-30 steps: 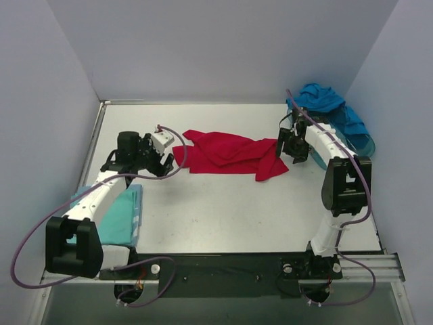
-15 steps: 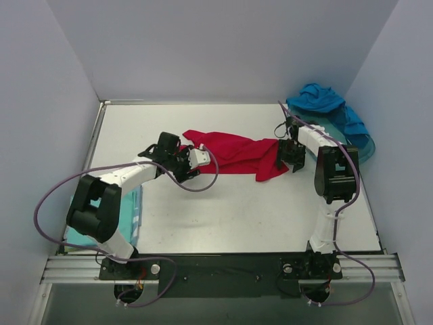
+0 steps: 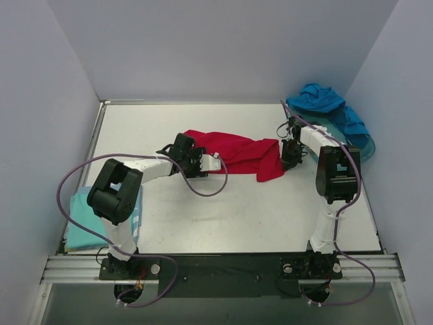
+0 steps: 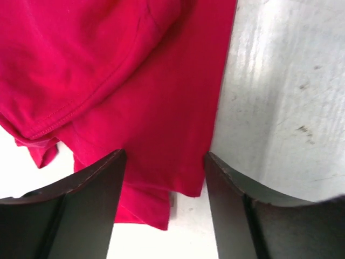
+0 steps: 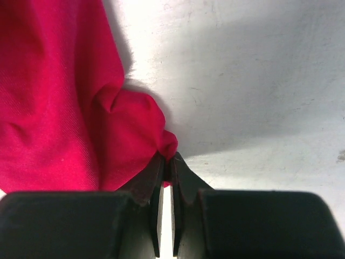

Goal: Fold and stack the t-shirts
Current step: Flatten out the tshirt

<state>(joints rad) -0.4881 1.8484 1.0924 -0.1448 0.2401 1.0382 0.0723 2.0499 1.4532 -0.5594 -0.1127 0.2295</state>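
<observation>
the crumpled bright red cloth t-shirt stretches lengthwise between both tools, one hem lying between the wide-spread jaws of the left gripper, its opposite corner pinched in the closed right gripper.

From above we can't make out how the left gripper or the right gripper is set; both are too small against the bright red cloth t-shirt. Both wrist views cut that shirt off at top and left. The left arm hides part of the pale aqua cloth t-shirt, and the crumpled bright blue cloth t-shirt covers most of the translucent teal plastic tray.
</observation>
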